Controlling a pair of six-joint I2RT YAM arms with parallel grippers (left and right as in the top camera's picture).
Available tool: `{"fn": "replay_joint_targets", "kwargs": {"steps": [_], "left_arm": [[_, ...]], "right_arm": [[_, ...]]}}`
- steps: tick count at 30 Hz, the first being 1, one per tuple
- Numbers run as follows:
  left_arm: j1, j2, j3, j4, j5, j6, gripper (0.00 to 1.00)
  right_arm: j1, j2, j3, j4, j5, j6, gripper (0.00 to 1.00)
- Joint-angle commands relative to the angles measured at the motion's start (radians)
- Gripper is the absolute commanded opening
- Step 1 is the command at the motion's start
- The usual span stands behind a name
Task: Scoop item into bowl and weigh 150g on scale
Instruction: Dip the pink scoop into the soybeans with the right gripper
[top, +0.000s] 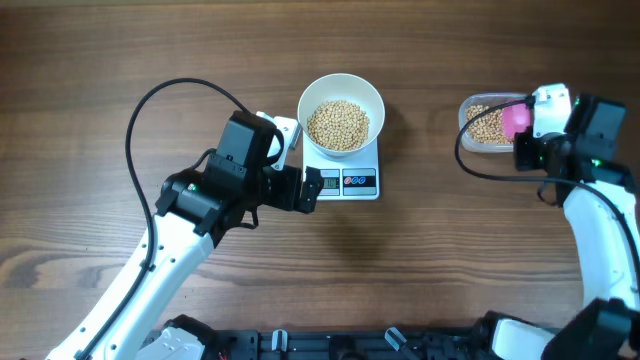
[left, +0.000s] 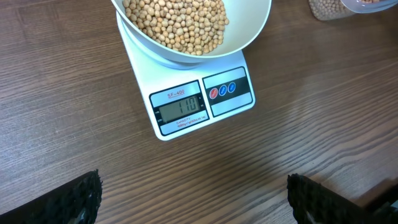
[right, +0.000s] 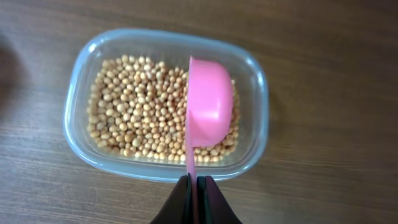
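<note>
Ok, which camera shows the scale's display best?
The left wrist view: the scale's display sits close, its digits legible. Overhead shows it tiny and unreadable. The right wrist view shows only the tub and scoop, nothing else.

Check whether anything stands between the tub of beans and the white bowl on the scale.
Nothing visible does. Only bare table lies between the tub and the bowl; the open left gripper sits beside the scale, on the side away from the tub.

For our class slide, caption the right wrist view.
The right gripper holds a pink scoop over beans in a clear tub.
</note>
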Motion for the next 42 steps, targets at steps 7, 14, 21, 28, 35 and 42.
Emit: {"fn": "replay_joint_targets", "kwargs": {"steps": [7,14,21,28,35,42], "left_arm": [[-0.003,-0.009,0.001,0.003,0.005,0.016,1.00],[-0.003,-0.009,0.001,0.003,0.005,0.016,1.00],[-0.003,-0.009,0.001,0.003,0.005,0.016,1.00],[-0.003,-0.009,0.001,0.003,0.005,0.016,1.00],[-0.003,-0.009,0.001,0.003,0.005,0.016,1.00],[-0.003,-0.009,0.001,0.003,0.005,0.016,1.00]], "right_arm": [[0.004,0.026,0.020,-0.043,-0.134,0.016,0.04],[0.004,0.026,0.020,-0.094,-0.251,0.040,0.04],[0.003,0.026,0.020,-0.063,-0.266,0.212,0.04],[-0.002,0.026,0.020,-0.026,-0.267,0.380,0.04],[-0.002,0.033,0.020,-0.027,-0.391,0.442,0.04],[-0.016,0.084,0.020,-0.027,-0.397,0.510,0.04]]}}
